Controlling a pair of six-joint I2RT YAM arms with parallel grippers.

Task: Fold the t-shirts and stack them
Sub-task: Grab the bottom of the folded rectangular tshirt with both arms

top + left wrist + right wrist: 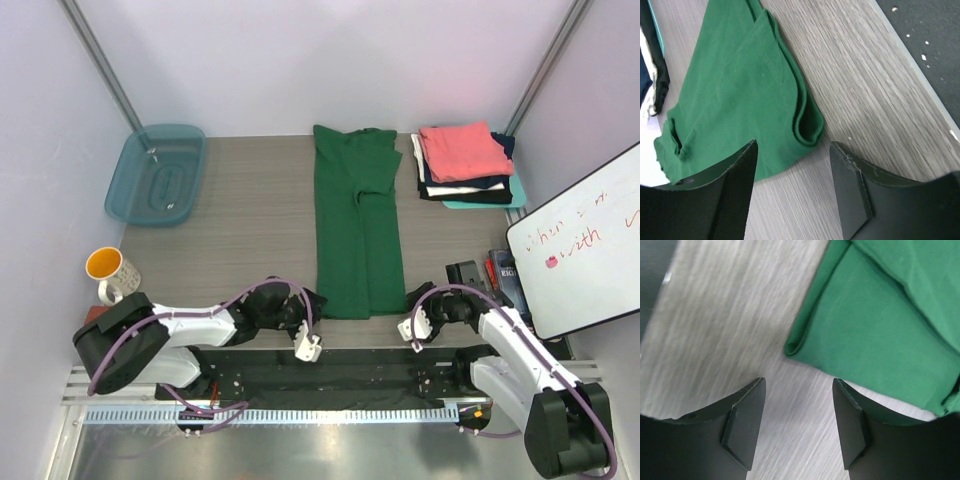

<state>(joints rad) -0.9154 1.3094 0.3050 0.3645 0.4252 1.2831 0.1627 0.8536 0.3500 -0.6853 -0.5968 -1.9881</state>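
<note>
The green shirt lies on the table as a long strip, already folded lengthwise, collar end far and hem end near. The finished stack sits apart at the far right. The step in hand looks like the cross fold, with a pickup at the two near hem corners. The left gripper and right gripper both have their jaws apart and hold nothing; each has a hem corner just ahead of its fingertips. Next, each should slip a finger under every layer at its corner, pinch, then lift and carry the hem toward the collar evenly. Both arms reach low, wrists pitched down, flanking the hem.
</note>
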